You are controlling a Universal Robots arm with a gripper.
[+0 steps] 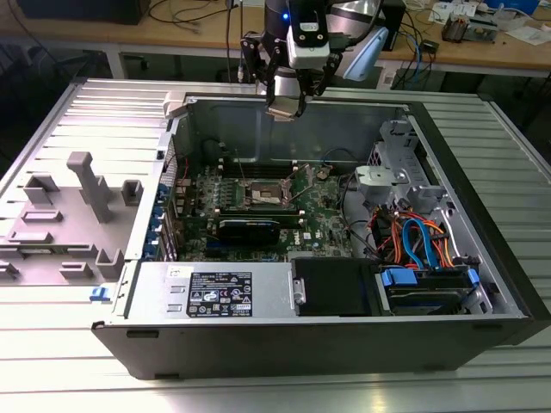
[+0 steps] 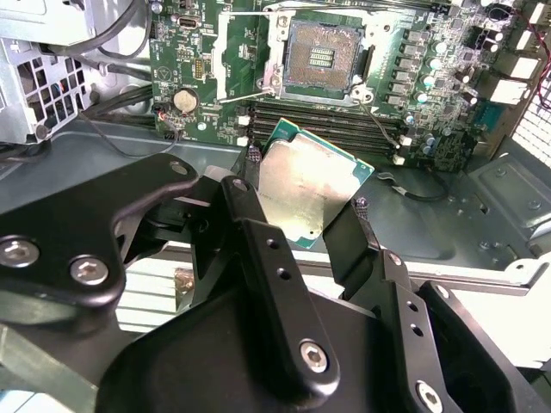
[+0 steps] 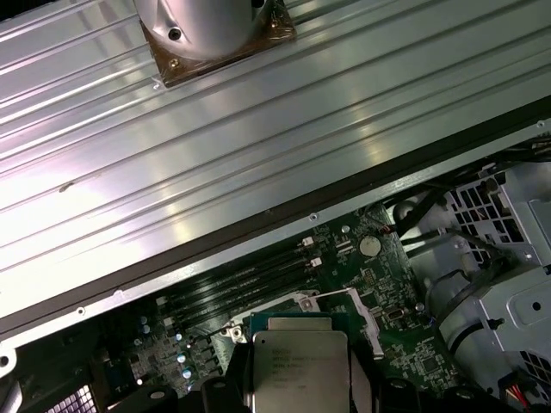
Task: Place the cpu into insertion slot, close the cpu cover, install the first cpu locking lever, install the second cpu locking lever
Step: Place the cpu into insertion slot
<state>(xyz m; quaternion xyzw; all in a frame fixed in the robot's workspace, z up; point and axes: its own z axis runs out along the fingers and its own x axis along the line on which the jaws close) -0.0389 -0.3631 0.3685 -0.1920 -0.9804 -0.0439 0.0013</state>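
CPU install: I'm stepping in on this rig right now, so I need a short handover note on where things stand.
Gripper: shut on the cpu, gripped by its edges and held in the air above the open computer case, as seen in both wrist views.
Insertion slot: on the motherboard below, uncovered and empty, with its contacts exposed.
Done: cpu picked up.
Not done: seating the chip, covering it, both lever steps.
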